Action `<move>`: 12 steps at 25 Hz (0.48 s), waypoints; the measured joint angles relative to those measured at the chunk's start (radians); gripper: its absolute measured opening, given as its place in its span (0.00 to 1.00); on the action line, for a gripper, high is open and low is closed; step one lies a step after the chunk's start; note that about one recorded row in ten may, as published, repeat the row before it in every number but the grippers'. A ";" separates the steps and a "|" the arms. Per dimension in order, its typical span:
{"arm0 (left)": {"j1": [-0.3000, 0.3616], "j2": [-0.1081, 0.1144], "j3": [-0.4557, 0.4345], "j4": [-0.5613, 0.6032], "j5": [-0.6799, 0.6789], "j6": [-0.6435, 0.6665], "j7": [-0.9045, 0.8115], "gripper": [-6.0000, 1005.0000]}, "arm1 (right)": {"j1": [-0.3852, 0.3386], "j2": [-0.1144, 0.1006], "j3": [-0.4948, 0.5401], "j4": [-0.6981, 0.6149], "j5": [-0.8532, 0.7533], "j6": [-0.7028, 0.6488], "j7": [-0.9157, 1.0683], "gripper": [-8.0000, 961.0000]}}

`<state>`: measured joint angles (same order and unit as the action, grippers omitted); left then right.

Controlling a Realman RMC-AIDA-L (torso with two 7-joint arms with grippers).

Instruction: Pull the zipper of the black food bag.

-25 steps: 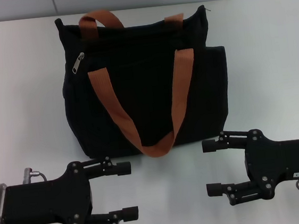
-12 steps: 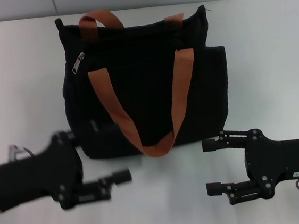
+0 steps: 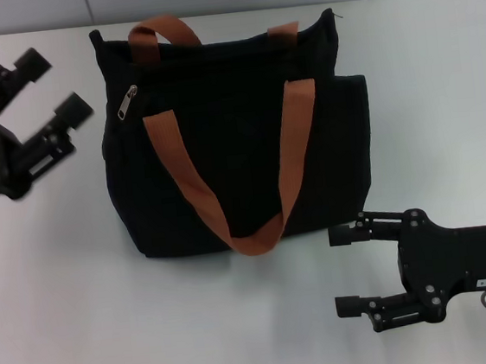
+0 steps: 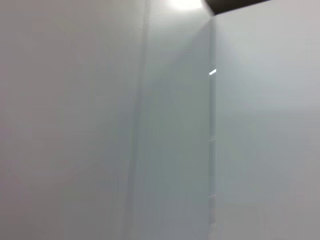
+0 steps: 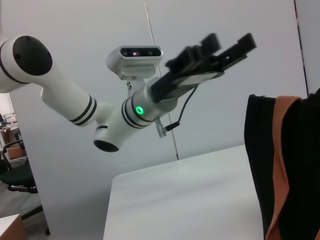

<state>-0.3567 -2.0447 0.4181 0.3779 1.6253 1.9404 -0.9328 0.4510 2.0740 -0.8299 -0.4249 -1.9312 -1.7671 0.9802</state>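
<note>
While both tools [image 3: 48, 84] [image 3: 346, 271] gape wide, one black food bag [image 3: 229, 131] shows two straps [image 3: 181, 175]

no readable text or labels anywhere

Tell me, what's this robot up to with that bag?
It is getting ready to work the zipper on the black food bag, which stands on the white table. Nothing is gripped yet. The left gripper is raised beside the bag's zipper end, fingers open. The right gripper waits open near the bag's front corner, touching nothing.
</note>
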 joint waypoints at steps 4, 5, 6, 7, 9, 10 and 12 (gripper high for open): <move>-0.008 0.048 -0.003 0.007 0.006 -0.092 -0.024 0.79 | 0.000 0.000 0.001 0.000 0.000 0.000 0.000 0.86; -0.010 0.075 0.007 0.010 0.019 -0.140 -0.029 0.79 | 0.000 0.000 0.002 0.000 0.000 0.000 0.000 0.86; -0.010 0.075 0.007 0.010 0.019 -0.140 -0.029 0.79 | 0.000 0.000 0.002 0.000 0.000 0.000 0.000 0.86; -0.011 0.087 0.010 0.014 0.032 -0.161 -0.029 0.79 | 0.000 -0.001 0.002 0.000 0.000 0.000 0.000 0.86; -0.030 0.111 0.014 0.043 0.132 -0.223 -0.035 0.79 | 0.000 -0.001 0.003 0.000 0.000 0.000 0.000 0.86; -0.035 0.112 0.014 0.047 0.153 -0.231 -0.035 0.79 | 0.000 -0.002 0.003 -0.002 0.000 0.000 0.000 0.86; -0.052 0.109 0.014 0.060 0.213 -0.244 -0.035 0.79 | 0.000 -0.002 0.003 -0.003 0.000 0.000 0.001 0.86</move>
<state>-0.4091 -1.9358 0.4324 0.4381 1.8385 1.6964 -0.9676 0.4509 2.0724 -0.8267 -0.4281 -1.9311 -1.7671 0.9811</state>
